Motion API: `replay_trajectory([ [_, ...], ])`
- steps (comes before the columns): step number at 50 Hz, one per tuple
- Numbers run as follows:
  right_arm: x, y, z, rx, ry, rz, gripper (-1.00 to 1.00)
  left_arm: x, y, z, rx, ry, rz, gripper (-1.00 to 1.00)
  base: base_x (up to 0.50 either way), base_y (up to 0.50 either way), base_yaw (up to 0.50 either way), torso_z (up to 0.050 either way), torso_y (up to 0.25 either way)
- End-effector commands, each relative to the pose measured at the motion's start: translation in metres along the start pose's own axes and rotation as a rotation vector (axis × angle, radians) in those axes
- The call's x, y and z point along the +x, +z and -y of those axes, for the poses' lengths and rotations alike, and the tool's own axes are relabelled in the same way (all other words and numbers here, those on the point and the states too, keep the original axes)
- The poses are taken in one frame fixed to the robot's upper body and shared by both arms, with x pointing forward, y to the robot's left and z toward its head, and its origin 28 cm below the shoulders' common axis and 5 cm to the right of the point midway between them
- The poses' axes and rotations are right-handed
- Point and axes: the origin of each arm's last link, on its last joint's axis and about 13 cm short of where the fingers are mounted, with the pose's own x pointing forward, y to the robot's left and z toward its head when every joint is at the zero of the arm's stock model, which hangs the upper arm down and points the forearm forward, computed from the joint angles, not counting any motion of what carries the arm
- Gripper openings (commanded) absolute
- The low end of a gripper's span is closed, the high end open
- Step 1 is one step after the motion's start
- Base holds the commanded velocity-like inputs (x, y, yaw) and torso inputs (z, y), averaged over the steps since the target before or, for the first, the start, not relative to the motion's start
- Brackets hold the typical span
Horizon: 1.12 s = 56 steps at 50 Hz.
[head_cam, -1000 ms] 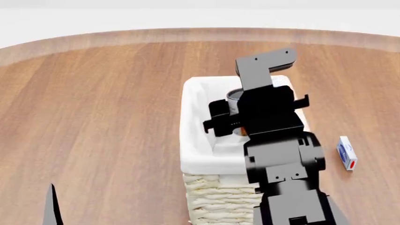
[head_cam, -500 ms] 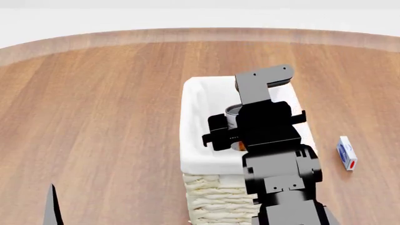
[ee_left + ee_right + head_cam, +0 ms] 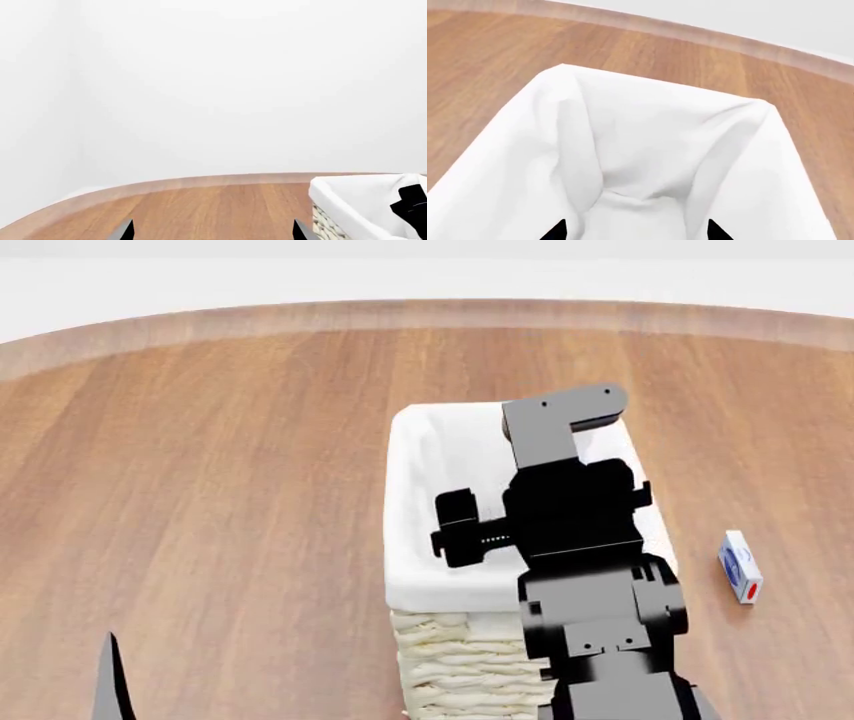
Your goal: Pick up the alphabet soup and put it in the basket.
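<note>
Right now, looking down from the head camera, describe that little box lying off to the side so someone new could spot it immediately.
Start at the tall cream wicker basket with the white liner, in the middle of the round wooden table. Look past the black right arm over it, toward the table's right side: the small box lies alone on bare wood. It is white and blue with a red patch at its near end.

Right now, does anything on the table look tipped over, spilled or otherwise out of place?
Nothing looks spilled or damaged. The basket stands upright on the table with the right gripper over its opening. A small blue and white box lies apart beside it. The soup can isn't visible.
</note>
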Motion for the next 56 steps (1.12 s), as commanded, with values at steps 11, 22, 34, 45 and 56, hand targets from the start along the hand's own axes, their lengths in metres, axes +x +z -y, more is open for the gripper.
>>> replay_trajectory([
  [11, 0.001, 0.034, 0.003, 0.07, -0.06, 0.34, 1.0, 0.0, -0.001, 0.0, 0.0, 0.0, -0.003, 1.0, 0.0, 0.0, 0.0, 0.0, 0.0],
  [22, -0.003, 0.052, 0.008, 0.074, -0.076, 0.437, 1.0, 0.001, -0.002, 0.0, -0.002, -0.001, -0.008, 1.0, 0.0, 0.0, 0.0, 0.0, 0.0],
  [34, -0.014, 0.046, 0.017, 0.113, -0.101, 0.546, 1.0, 0.002, -0.002, 0.001, 0.002, 0.0, -0.009, 1.0, 0.0, 0.0, 0.0, 0.0, 0.0],
  [45, -0.092, 0.048, 0.008, 0.077, -0.169, 0.841, 1.0, 0.001, 0.001, -0.001, -0.002, 0.003, -0.002, 1.0, 0.0, 0.0, 0.0, 0.0, 0.0],
  [56, -0.133, 0.025, -0.002, 0.106, -0.174, 0.959, 1.0, 0.0, 0.002, -0.002, 0.002, 0.011, 0.001, 1.0, 0.0, 0.0, 0.0, 0.0, 0.0],
])
